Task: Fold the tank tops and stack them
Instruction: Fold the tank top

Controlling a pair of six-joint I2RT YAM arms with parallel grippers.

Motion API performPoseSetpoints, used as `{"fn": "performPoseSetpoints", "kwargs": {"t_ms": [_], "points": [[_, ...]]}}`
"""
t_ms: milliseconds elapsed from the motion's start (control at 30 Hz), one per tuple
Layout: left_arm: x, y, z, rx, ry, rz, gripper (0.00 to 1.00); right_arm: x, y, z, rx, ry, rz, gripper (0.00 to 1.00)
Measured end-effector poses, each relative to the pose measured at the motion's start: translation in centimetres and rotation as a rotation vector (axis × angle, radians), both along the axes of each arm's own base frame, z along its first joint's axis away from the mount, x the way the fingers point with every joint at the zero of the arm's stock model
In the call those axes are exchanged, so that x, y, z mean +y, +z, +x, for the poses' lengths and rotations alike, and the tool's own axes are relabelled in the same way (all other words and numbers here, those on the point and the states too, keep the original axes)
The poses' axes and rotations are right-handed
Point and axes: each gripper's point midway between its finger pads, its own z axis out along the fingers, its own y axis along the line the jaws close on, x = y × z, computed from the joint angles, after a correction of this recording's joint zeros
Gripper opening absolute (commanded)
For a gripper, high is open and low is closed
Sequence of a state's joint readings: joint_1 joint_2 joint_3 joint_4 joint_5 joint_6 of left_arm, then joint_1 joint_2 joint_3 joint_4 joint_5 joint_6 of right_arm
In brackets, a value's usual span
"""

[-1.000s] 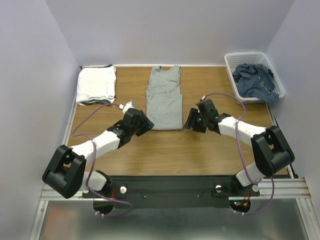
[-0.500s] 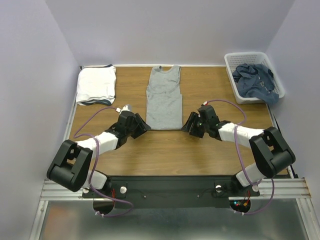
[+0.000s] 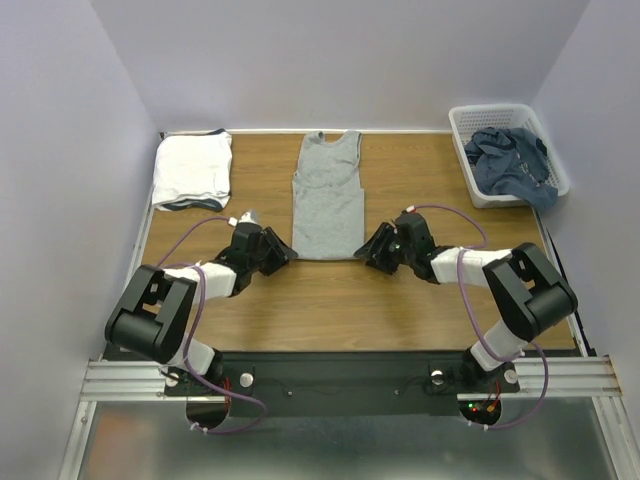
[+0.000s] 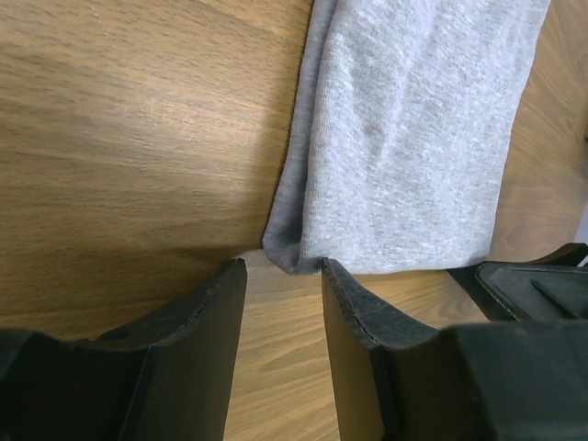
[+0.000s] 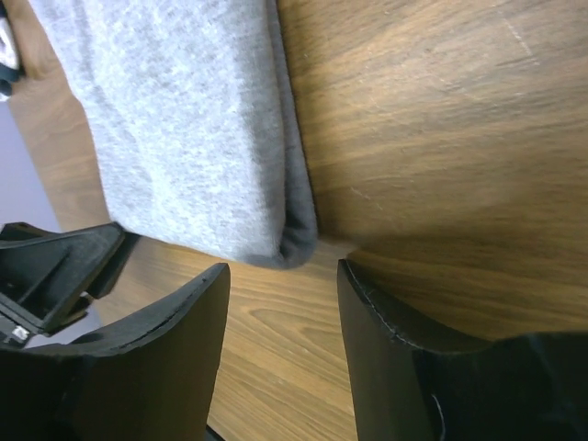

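Over the last second both arms have dropped lower, and each pair of fingers still sits at a near corner of the grey top. That points to the hem being picked up next, probably to fold it toward the straps; this fold is not yet begun.

The grey top lies flat in the middle of the surface, already narrowed lengthwise, with the straps at the far edge and the hem nearest the arms. A white stack rests at the far left. A blue top waits crumpled in the basket at the far right, so much of the job remains.

The left fingers stand apart with the hem's left corner just ahead of their tips, not pinched. The right fingers stand apart too, a little wider, with the right corner at their mouth and likewise free.

Both arms lie stretched low over the wood, forearms angled in toward each other.
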State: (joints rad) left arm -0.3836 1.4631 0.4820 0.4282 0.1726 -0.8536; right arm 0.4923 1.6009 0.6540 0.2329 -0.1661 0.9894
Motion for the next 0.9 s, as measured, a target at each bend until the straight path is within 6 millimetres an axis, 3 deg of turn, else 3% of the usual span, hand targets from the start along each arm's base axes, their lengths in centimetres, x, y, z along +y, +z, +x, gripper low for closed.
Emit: {"fn": "performPoseSetpoints", "kwargs": {"t_ms": [367, 667, 800, 833, 900], "points": [[-0.9, -0.1, 1.1, -0.028, -0.020, -0.044, 0.47, -0.1, -0.4, 0.4, 0.000, -0.046, 0.026, 0.47], [-1.3, -0.5, 1.3, -0.027, -0.030, -0.059, 0.33, -0.2, -0.8, 0.8, -0.013, -0.054, 0.013, 0.33], [-1.3, -0.8, 1.2, -0.020, -0.030, -0.057, 0.17, -0.4, -1.0, 1.2, -0.025, -0.052, -0.018, 0.20], [-1.3, -0.8, 1.2, -0.018, -0.031, -0.057, 0.10, -0.5, -1.1, 1.2, -0.025, -0.049, -0.025, 0.12], [-1.5, -0.9, 1.1, -0.016, -0.036, -0.057, 0.01, -0.6, -1.3, 1.2, -0.029, -0.043, -0.041, 0.05]]}}
